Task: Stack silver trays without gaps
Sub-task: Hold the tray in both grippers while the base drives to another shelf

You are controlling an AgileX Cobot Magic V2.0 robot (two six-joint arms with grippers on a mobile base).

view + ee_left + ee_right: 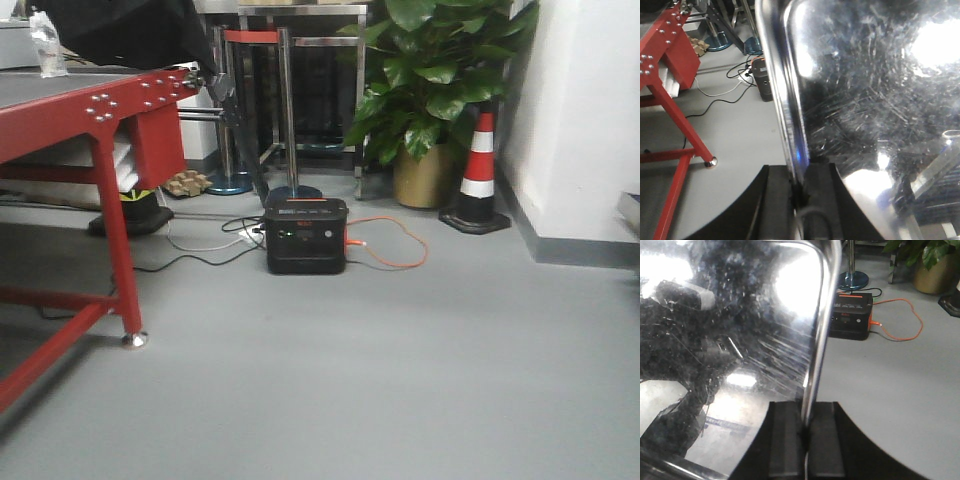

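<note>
- Front view: shows no silver tray and no claw at all. Shows a red table [110, 110] on the left and a black power box [305, 235] on the grey floor with an orange cable [395, 245]. Also shows a leafy plant [430, 70] in a gold pot [420, 175] and a striped cone [478, 175] by the wall.
- Left wrist view: shows the left claw [799, 192] closed tight on the rolled rim of a silver tray [870, 100]. Pinches that rim between two black pads [777, 200], one on each side.
- Grips the thin edge, most likely, to leave the flat middle free for setting down onto another tray.
- Holds the tray up in the air, with the grey floor, the red table leg and the power box lower down on the left.
- Right wrist view: shows the right claw [806, 440] closed the same way on a shiny rim, pads squeezing from both sides. Looks like the far edge of the same silver tray, but cannot tell for sure.
- Grabs opposite edges, probably, to keep the tray flat and steady. Needs that for sitting down snug with no gap.
- Shows no second tray in any view, so cannot tell where the pile is.
</note>
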